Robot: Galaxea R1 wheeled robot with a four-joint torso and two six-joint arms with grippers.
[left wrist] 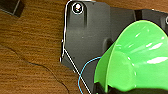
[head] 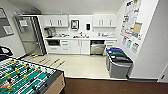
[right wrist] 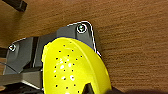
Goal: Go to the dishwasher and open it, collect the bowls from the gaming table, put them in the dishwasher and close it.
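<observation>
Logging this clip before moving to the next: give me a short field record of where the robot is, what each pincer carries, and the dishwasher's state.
place: kitchenette ahead, brown floor underfoot
dishwasher: steel front under the counter, door looks partly open, hard to confirm
left pincer: carries the green bowl
right pincer: carries the yellow bowl, dotted with small holes
foosball table: near left of the head view
bins: grey, by the right wall

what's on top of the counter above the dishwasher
Above the dishwasher the white counter carries a sink tap and a dark coffee machine further left, plus small items too blurred to name. Whatever stands behind them is hidden.
</observation>
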